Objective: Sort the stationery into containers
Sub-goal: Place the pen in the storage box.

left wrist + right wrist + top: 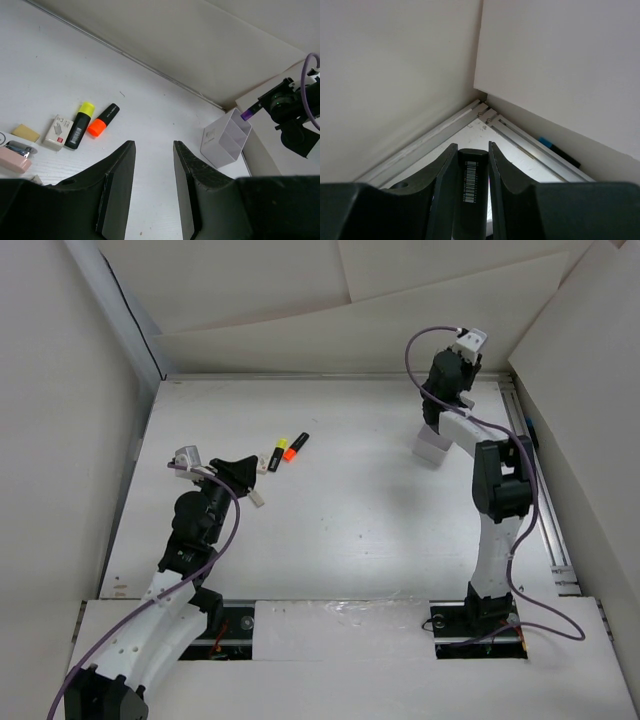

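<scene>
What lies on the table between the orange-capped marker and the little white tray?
Nothing: the table between the orange-capped marker and the tray is bare, in both the top and left wrist views.

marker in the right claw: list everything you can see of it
A short black plastic highlighter marker with a white barcode label along its body; its purple cap end shows only from the left wrist view. The right claw is shut on the body from both sides. It hangs tilted, purple end lowest, at the top rim of the pale divided plastic tray; whether they touch cannot be told.
</scene>
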Motion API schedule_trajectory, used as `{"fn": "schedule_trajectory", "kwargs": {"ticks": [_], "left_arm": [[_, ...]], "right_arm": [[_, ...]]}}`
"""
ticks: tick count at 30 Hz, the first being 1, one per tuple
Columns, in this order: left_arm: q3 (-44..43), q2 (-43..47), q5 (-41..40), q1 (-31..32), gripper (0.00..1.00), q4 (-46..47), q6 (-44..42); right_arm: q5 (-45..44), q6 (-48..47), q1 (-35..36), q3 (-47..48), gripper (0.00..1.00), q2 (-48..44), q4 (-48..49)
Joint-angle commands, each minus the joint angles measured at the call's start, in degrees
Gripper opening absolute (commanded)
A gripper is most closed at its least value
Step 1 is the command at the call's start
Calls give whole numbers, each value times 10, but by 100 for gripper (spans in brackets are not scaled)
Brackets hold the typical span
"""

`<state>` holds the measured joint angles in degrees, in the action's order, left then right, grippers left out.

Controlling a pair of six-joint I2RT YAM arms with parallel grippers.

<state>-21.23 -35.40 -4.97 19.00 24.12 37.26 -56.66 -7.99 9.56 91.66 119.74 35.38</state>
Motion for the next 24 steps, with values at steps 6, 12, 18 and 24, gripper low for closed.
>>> {"fn": "schedule_trajectory", "kwargs": {"ticks": [6,12,18,24], "left_arm": [[-13,1,6,-1,33,25,-10],[-13,6,0,-1,33,25,-10],[-13,6,5,-1,33,25,-10],[-18,6,10,-1,33,25,-10]], "right_arm": [[-22,-54,5,-14,10,11,82],[-34,-102,5,-27,10,22,132],[-40,-109,10,-47,10,28,152],[-59,-114,15,-47,10,46,158]]}}
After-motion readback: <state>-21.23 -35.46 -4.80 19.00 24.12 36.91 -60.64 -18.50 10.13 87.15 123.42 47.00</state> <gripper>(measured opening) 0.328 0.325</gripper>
